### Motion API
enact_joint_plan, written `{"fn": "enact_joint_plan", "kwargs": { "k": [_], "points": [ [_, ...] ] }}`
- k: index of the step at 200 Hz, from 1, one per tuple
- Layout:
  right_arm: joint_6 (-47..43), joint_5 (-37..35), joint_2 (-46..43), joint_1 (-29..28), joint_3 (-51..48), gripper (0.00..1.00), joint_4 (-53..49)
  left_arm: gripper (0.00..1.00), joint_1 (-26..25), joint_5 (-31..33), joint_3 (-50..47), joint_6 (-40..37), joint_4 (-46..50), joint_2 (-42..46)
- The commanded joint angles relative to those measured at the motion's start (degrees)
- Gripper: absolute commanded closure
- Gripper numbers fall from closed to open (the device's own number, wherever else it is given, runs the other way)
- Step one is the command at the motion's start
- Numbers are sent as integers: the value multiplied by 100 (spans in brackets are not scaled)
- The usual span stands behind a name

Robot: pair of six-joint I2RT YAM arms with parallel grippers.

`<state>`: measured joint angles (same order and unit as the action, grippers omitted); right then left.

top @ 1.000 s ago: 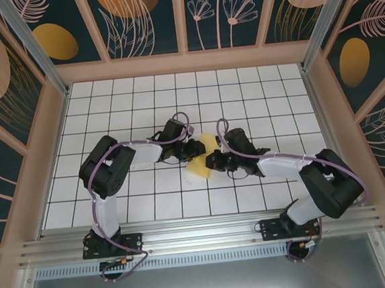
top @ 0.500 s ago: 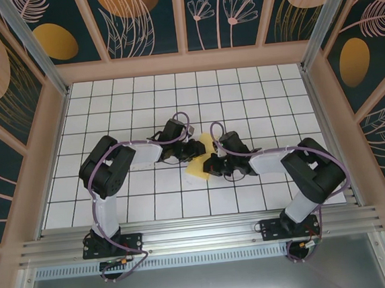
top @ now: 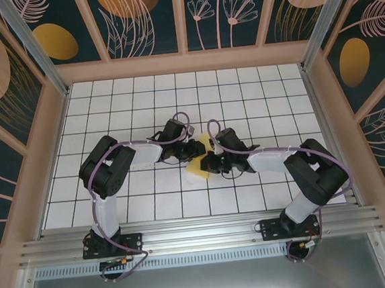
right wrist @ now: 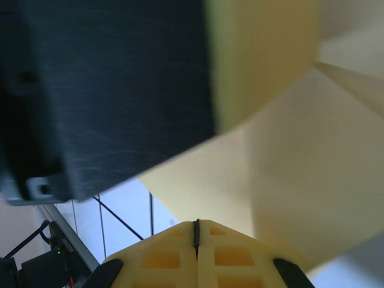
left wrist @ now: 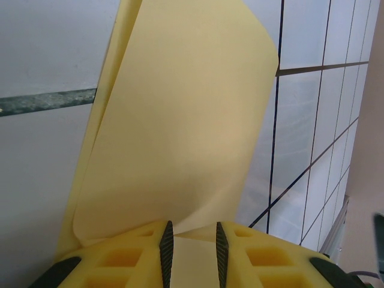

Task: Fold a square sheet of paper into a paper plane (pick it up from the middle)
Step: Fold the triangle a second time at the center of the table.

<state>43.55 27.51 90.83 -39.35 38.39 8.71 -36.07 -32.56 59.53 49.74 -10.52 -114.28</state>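
tbh pin the square sheet of paper [left wrist: 180,132] with the left gripper [left wrist: 191,229] (fingers slightly spread) and crease slowly with the right gripper [right wrist: 197,223] (fingers pressed together).

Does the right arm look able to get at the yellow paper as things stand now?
Probably yes: the right gripper, jaws shut, sits right at the yellow paper with nothing between them. The left gripper is close beside it, so room looks tight.

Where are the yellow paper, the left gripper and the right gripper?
yellow paper [left wrist: 180,120]: left wrist view, middle of the sheet.
left gripper [left wrist: 192,233]: left wrist view, between its fingertips.
right gripper [right wrist: 197,225]: right wrist view, between its fingertips.
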Motion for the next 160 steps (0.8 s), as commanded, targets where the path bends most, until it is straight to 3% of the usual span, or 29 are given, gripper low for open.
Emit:
{"fn": "enact_joint_plan", "kwargs": {
  "k": [1, 44, 160],
  "points": [
    [-81, -36, -10, -165, 142, 93, -154, 70, -7, 216, -186, -140, 411, -161],
    [-21, -323, 85, -156, 75, 93, -178, 70, -9, 215, -173, -140, 411, -138],
    [50, -233, 251, -29, -284, 92, -8, 70, -11, 193, -154, -150, 402, -182]
  ]
}}
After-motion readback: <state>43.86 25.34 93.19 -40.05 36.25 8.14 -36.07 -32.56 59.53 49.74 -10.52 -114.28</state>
